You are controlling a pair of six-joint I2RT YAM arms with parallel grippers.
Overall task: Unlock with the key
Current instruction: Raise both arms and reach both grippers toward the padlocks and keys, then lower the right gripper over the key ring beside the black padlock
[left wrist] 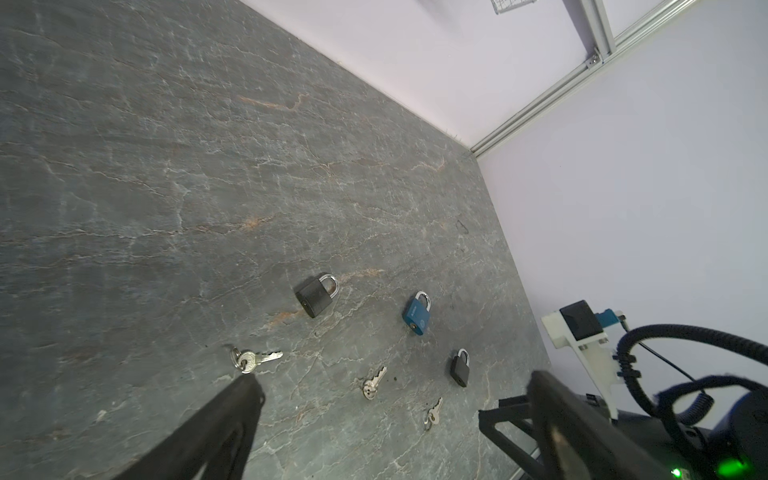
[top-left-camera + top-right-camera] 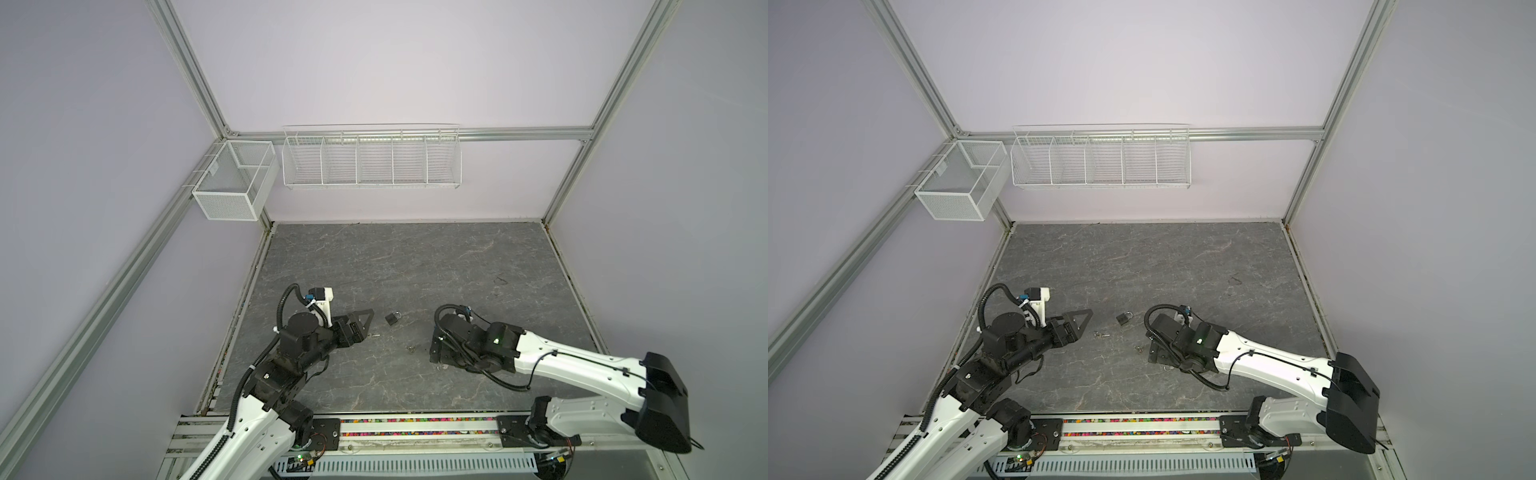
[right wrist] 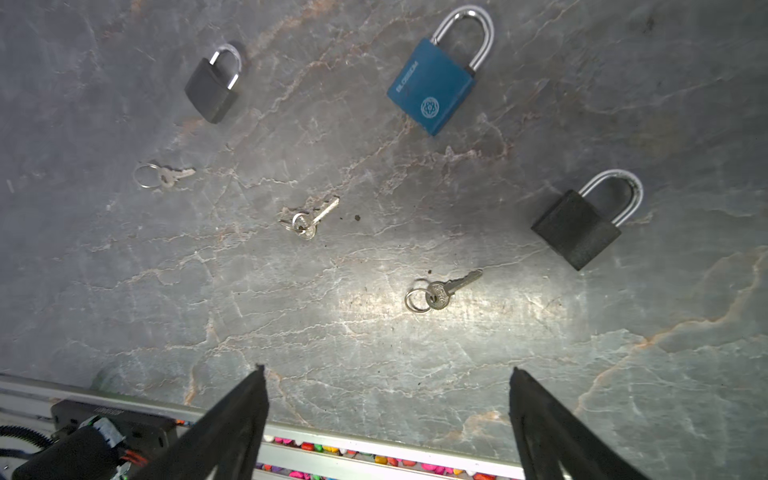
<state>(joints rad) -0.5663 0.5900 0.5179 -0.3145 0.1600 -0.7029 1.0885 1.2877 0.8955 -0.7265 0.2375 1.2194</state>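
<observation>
Three padlocks lie shut on the grey stone table: a black one [image 3: 577, 228], a blue one [image 3: 432, 85] and a smaller black one [image 3: 212, 85]. A silver key on a ring lies near each: key [image 3: 440, 291], key [image 3: 309, 218], key [image 3: 166, 175]. My right gripper [image 3: 387, 370] hangs open over the table, short of the nearest key, holding nothing. My left gripper [image 1: 392, 386] is open and empty too, with one key [image 1: 253, 359] just off a fingertip [image 1: 249, 386]. In both top views only the black padlock [image 2: 392, 318] [image 2: 1124, 319] shows; the right arm hides the other two.
Two white wire baskets [image 2: 372, 160] [image 2: 235, 183] hang on the back and left walls, off the table. An aluminium rail with coloured beads [image 3: 374, 455] runs along the table's front edge. Walls close in the table on the left, back and right.
</observation>
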